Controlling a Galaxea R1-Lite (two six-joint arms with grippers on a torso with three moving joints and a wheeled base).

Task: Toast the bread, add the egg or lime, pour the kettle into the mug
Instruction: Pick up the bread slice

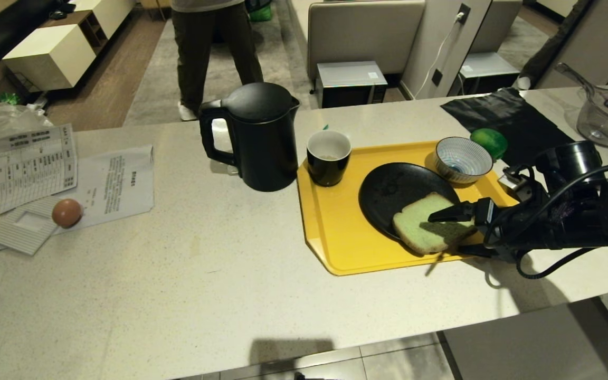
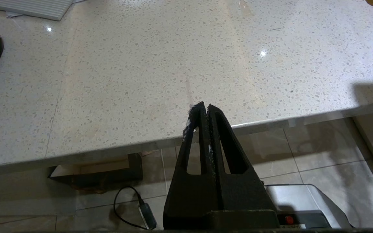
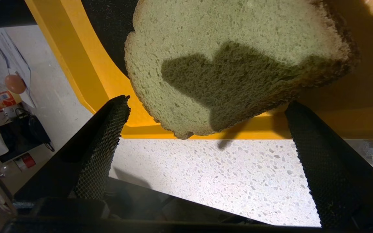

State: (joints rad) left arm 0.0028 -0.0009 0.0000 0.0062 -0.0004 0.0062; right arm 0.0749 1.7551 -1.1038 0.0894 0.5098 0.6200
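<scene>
The right gripper (image 1: 444, 232) is spread wide around the bread (image 1: 430, 224), nothing gripped. The bread is propped half on the black plate (image 1: 396, 192), half on the yellow tray (image 1: 335, 232). The left gripper (image 2: 204, 108) is parked, pinched closed on nothing.

Right arm reaching in from the right, its right pincer (image 1: 447, 232) held low with fingers spread wide apart. Left pincer (image 2: 205, 108) parked, fingers pressed together.
</scene>
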